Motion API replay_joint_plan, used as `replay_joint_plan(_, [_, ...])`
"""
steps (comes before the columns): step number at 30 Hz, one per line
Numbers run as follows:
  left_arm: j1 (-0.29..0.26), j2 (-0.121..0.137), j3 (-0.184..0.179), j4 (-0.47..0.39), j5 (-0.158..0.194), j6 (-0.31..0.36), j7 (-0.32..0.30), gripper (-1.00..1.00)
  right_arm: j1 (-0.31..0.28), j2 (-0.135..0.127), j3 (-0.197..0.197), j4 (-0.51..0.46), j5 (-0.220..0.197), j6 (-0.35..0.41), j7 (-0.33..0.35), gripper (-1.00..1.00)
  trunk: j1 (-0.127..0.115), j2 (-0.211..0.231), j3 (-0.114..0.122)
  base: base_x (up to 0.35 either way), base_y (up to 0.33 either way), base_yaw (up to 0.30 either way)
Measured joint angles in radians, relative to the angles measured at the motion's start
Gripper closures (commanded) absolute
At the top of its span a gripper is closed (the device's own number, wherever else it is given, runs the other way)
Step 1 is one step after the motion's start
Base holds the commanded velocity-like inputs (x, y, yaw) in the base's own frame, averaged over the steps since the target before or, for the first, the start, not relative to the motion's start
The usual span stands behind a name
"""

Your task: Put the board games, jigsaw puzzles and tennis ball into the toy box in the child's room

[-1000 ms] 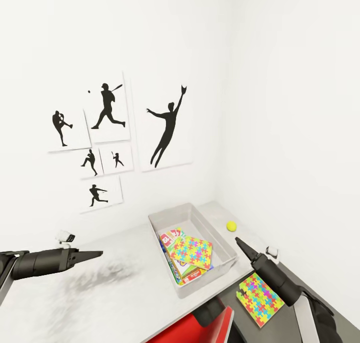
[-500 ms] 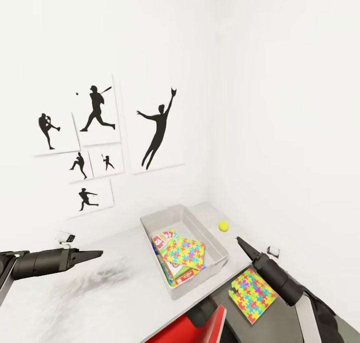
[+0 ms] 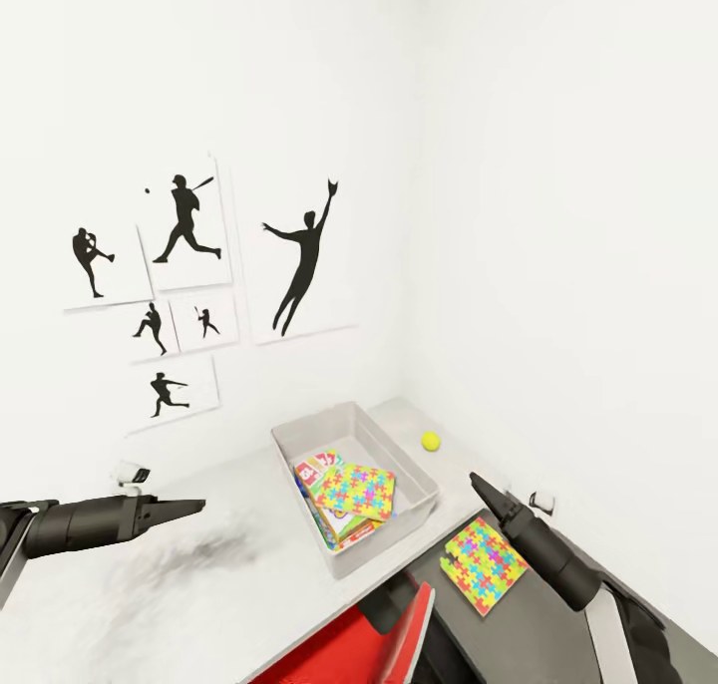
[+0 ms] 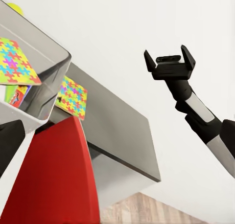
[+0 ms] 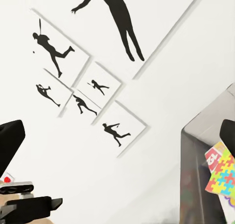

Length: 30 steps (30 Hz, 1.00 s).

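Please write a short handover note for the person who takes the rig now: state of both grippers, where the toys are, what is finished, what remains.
Left gripper: empty; open or shut unclear. Right gripper: open, empty.
Toy box on the table holds one jigsaw puzzle lying on top of board games; their count cannot be told.
Left to do: second jigsaw puzzle lies on the table near the right arm; tennis ball lies on the table behind the box.

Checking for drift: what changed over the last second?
Whole view slid left, so the camera turned, not the things. Both arms hold their pose, nothing grasped or released. Jigsaw puzzle and tennis ball remain on the table, outside the toy box.
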Motion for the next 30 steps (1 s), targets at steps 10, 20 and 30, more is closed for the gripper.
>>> replay_joint_plan(10, [0.0,0.0,-0.001,0.0,0.0,0.0,0.0,-1.0,0.0,-0.001,-0.001,0.005,0.0,0.0,-0.004,-1.0,0.0,0.0,0.0,-0.187,0.0,-0.23])
replay_joint_plan(20, [0.0,0.0,-0.001,0.0,0.0,0.0,0.0,-1.0,0.0,-0.007,-0.002,0.014,0.0,0.001,-0.004,-1.0,0.0,0.0,0.0,-0.059,0.0,-0.275])
replay_joint_plan(30, [0.0,0.0,-0.001,0.0,0.0,0.0,0.0,-1.0,0.0,-0.011,-0.004,0.017,-0.002,0.003,-0.004,-1.0,0.0,0.0,0.0,-0.007,0.0,-0.278])
